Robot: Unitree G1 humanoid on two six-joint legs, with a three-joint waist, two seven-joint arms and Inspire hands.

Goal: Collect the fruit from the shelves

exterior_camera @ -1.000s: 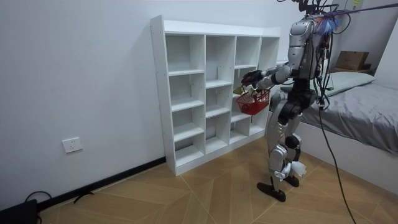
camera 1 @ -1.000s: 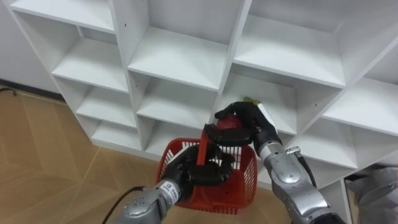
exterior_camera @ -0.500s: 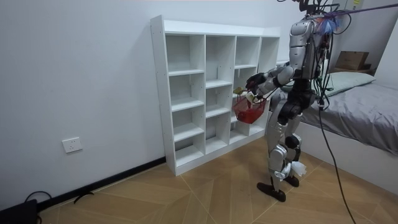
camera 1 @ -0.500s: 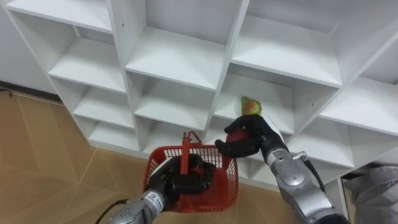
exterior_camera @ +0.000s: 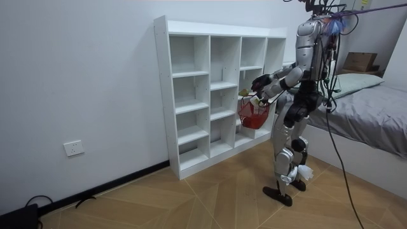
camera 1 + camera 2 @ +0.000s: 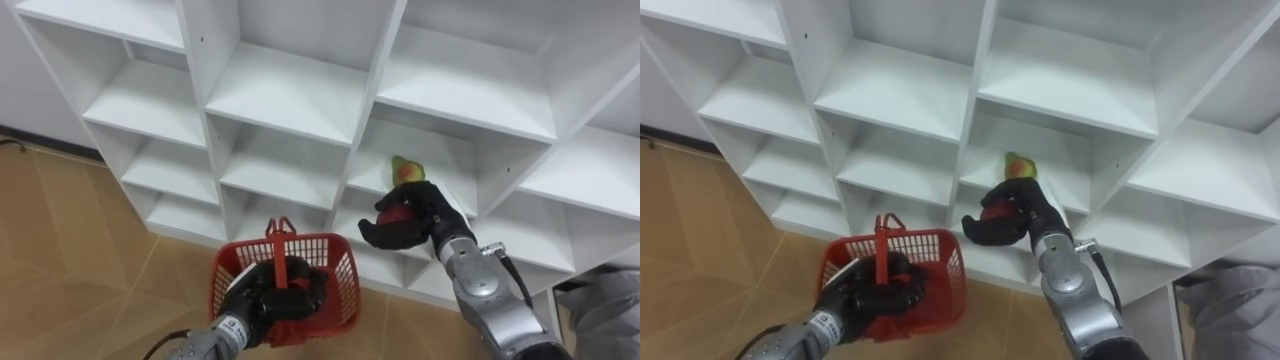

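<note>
- Red plastic basket (image 6: pixel 335 278) is hanging low in front of the white closet (image 6: pixel 290 95), its mouth facing up and its handle (image 6: pixel 278 245) standing upright across the middle.
- The left robot hand (image 6: pixel 268 302) is gripping the basket, with its fingers curling round the lower part of the handle.
- The right robot hand (image 6: pixel 428 215) is clamping on a red fruit (image 6: pixel 393 214), fingers and thumb wrapping round it. It is holding the fruit just in front of a middle-row compartment of the closet.
- The held red fruit is sitting above and to the right of the basket, well clear of its rim. From the right robot hand, the basket's mouth is therefore lying down and to the left.
- A green-and-red fruit (image 6: pixel 404 170) is lying on the shelf of that same compartment, just behind the right robot hand. Its long axis seems to be running front to back.
- Judging from this, the coming move is calling for the right robot hand to set the red fruit down on that shelf. The release should land beside the green-and-red fruit rather than on it.
- In the room view the robot is standing upright, facing the closet's right-hand columns, with a bed (image 5: pixel 375 108) behind it.
</note>
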